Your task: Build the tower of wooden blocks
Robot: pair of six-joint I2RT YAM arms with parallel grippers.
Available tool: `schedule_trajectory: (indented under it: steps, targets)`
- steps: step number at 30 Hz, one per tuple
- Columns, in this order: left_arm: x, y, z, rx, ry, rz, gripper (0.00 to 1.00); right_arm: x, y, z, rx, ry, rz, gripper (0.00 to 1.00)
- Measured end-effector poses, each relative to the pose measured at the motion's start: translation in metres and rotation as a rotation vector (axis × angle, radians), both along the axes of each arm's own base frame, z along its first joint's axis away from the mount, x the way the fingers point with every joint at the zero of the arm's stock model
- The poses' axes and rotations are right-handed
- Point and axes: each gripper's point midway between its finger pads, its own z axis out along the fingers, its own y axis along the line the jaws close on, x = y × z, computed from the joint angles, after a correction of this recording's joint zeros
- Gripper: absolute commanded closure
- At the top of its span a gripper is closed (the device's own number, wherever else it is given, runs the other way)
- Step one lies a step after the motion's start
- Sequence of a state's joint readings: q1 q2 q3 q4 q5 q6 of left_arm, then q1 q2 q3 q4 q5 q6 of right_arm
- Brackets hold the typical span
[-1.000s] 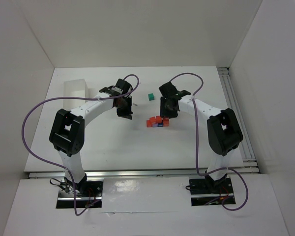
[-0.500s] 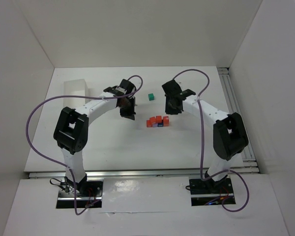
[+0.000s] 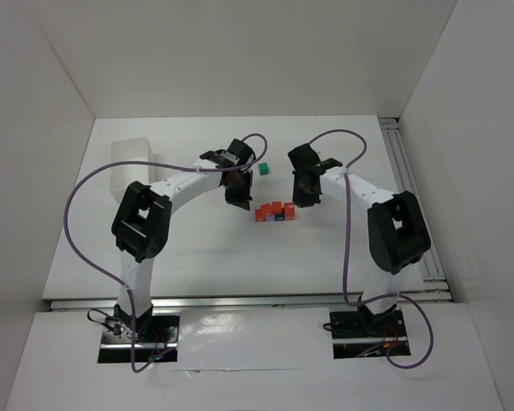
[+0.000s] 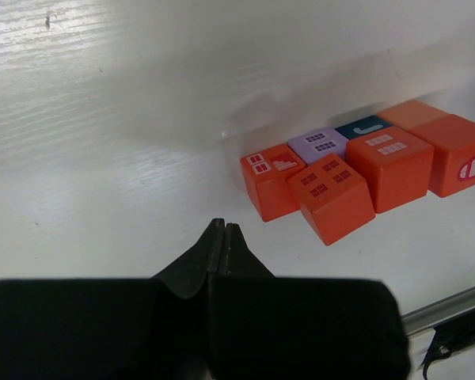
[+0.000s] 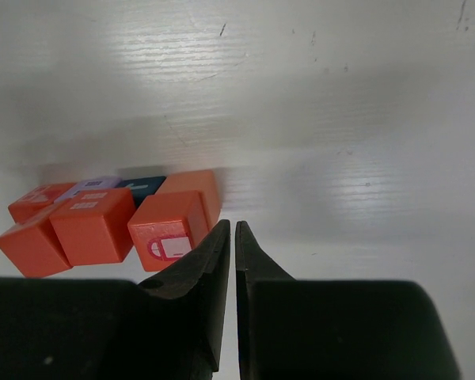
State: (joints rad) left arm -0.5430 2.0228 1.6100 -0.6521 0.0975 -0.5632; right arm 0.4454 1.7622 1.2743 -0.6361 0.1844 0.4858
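While both arms reach over the middle of the table [image 3: 197, 257], I see the left gripper [image 4: 223, 235] pressed fully together with nothing in it. Its tips hang near the cluster of blocks [image 3: 275, 211], on the cluster's left side. On the left wrist camera I count five orange blocks [image 4: 330, 198] in two layers, one of them turned askew to its neighbours. A purple block [image 4: 321, 144] and a dark blue block [image 4: 362, 127] sit beneath the upper orange ones.

The right gripper [image 5: 232, 237] is all but closed, with only a thin slit between its fingers, and it pinches nothing. It sits just right of the cluster, beside an orange block with a white mark. I cannot tell whether it touches that block.

The teal block [image 3: 262, 169] lies alone farther back, apart from the cluster, between the two wrists. The tray [image 3: 130, 161] stands at the far left.
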Motion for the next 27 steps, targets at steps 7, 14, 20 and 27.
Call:
schedule_trajectory:
  steps: [7,14,20,27]
  targets:
    - [-0.004,-0.007,-0.003,-0.011,0.022,-0.001,1.0,-0.003,0.004,-0.006,0.016,0.024,0.013,0.86]
    - [-0.005,-0.013,-0.004,-0.022,0.028,-0.014,1.0,-0.004,0.007,-0.01,0.024,0.037,0.023,0.86]
    - [-0.007,-0.016,-0.004,-0.028,0.032,-0.021,1.0,-0.005,0.007,-0.011,0.027,0.042,0.025,0.86]
    - [-0.007,-0.016,-0.004,-0.029,0.033,-0.022,1.0,-0.005,0.009,-0.011,0.029,0.043,0.03,0.86]
